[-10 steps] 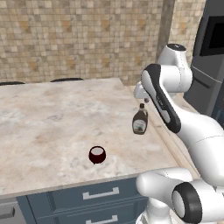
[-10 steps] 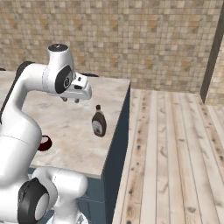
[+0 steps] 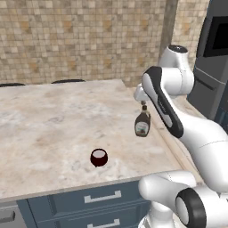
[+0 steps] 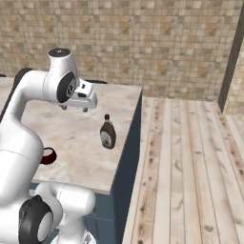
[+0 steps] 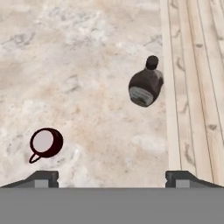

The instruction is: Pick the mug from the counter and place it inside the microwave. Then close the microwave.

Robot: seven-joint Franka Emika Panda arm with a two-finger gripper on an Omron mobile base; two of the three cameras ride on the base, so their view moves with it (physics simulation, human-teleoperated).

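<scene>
The mug (image 3: 99, 157) is a small dark red cup with a white inside. It stands upright on the counter (image 3: 49, 120) near its front edge, and shows in the hand view lower left as mug (image 5: 46, 143). My gripper (image 4: 75, 108) hangs open above the counter's right part, well above and to the right of the mug. Its fingertips (image 5: 43, 178) stand far apart with nothing between them. A dark built-in appliance with a black window at the upper right looks like the microwave (image 3: 217, 40), cut off by the frame edge.
A brown labelled syrup bottle (image 3: 142, 124) stands on the counter near its right edge, beyond the hand; it is bottle (image 5: 145, 85) in the hand view. Wooden floor (image 4: 190, 157) lies past the counter's right side. A tiled wall (image 3: 80, 40) backs the counter.
The hand has drifted a little to the left in the right base view. The mug and the bottle have not moved.
</scene>
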